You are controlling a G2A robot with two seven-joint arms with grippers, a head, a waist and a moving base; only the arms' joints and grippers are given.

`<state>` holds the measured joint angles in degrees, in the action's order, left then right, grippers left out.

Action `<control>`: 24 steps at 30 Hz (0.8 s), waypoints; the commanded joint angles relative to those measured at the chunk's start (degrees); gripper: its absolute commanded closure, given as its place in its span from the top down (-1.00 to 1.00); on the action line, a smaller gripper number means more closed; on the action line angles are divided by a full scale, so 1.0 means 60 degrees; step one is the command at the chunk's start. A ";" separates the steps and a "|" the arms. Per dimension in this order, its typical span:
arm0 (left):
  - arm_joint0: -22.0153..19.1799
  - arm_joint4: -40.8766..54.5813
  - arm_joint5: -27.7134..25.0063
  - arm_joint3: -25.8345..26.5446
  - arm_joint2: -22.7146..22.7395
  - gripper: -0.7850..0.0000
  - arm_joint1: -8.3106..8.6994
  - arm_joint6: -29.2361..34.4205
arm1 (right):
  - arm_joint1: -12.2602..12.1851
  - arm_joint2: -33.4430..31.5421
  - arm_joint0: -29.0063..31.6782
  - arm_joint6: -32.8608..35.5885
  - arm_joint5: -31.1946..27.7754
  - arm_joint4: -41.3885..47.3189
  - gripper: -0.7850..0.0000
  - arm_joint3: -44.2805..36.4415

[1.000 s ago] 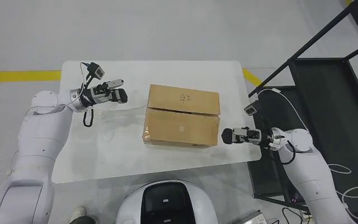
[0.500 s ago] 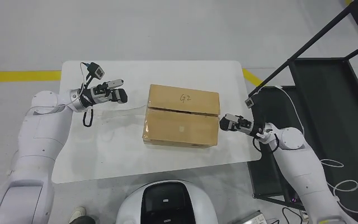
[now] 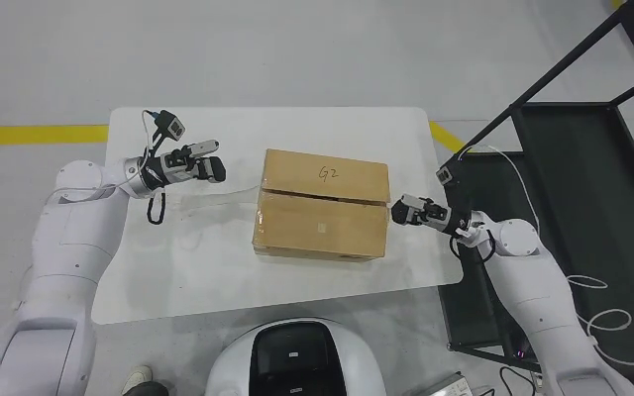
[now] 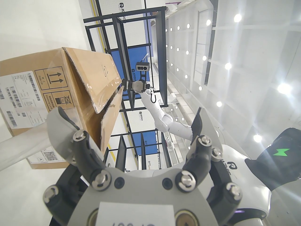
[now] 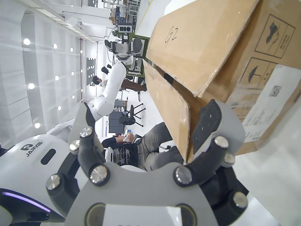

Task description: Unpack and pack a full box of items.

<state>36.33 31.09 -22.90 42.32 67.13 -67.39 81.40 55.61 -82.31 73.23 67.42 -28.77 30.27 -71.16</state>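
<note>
Starting the unpack: the box (image 3: 322, 203), flaps down, sits in the middle of the table (image 3: 198, 267), right gripper (image 3: 401, 211) spread-jawed at its near flap's end, left gripper (image 3: 213, 168) likewise released, well apart; next, seemingly, pinching and lifting that flap

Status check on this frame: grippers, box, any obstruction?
Left gripper open, empty, clear of the box. Right gripper open at the box's other end, level with its top flaps. Flaps down, gaping slightly. Nothing seen blocking either gripper.
</note>
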 commanded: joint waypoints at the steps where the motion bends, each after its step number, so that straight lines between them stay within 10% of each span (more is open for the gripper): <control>1: 0.0000 0.0000 0.0000 0.0000 0.0000 1.00 0.0000 0.0000 | 0.0017 0.0131 -0.0036 0.0039 0.0042 -0.0081 1.00 0.0052; 24: 0.0000 0.0000 0.0000 0.0000 0.0000 1.00 0.0000 0.0000 | -0.0131 -0.0077 0.0577 0.2364 0.1015 0.1312 1.00 -0.1208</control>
<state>36.33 31.10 -22.90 42.32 67.13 -67.39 81.40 55.05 -82.01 75.43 81.20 -23.11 38.36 -76.78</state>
